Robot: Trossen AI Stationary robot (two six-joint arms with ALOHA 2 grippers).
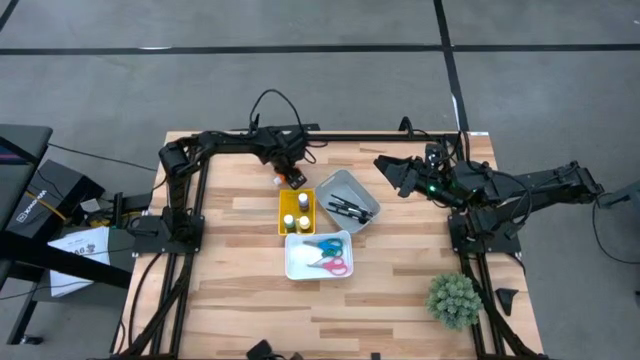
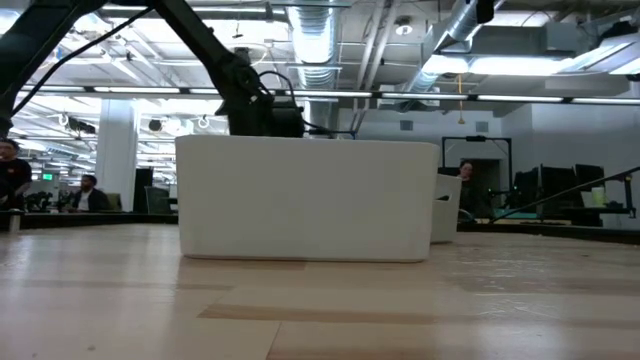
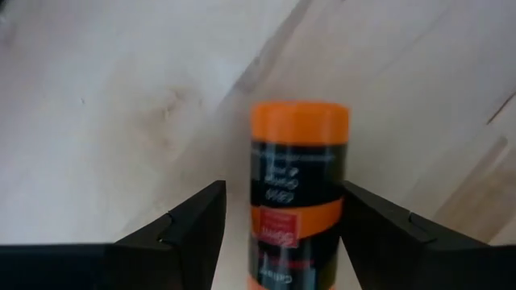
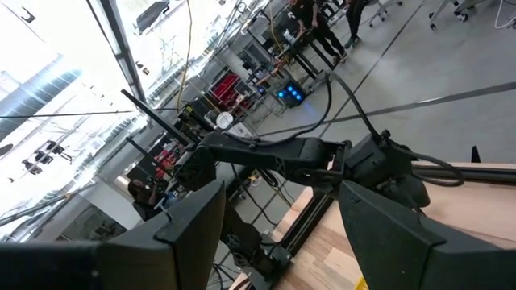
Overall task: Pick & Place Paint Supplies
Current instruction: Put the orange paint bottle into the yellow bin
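Observation:
An orange-capped paint bottle (image 3: 299,193) with a dark label lies between the fingers of my left gripper (image 3: 282,229), which is open. Table shows between the bottle and one finger (image 3: 193,225). The other finger (image 3: 379,225) stands right at the bottle's side. From above, this gripper (image 1: 289,172) and the bottle (image 1: 294,181) are just beyond the far end of a yellow bin (image 1: 297,211) holding other bottles. My right gripper (image 1: 388,168) hovers open near the right of the table, its fingers (image 4: 282,234) spread and holding nothing. My left gripper has a finger on each side of the orange bottle's labelled body (image 3: 294,234), the fingers running along the bottle. A gap shows at one finger. Whether the other finger touches the bottle, I cannot tell.
A grey tray (image 1: 347,202) with dark paintbrushes sits right of the yellow bin. A white tray (image 1: 318,255) nearer to me holds blue and pink scissors, and its wall (image 2: 305,200) fills the low view. A fuzzy green plant (image 1: 455,298) stands at the near right corner.

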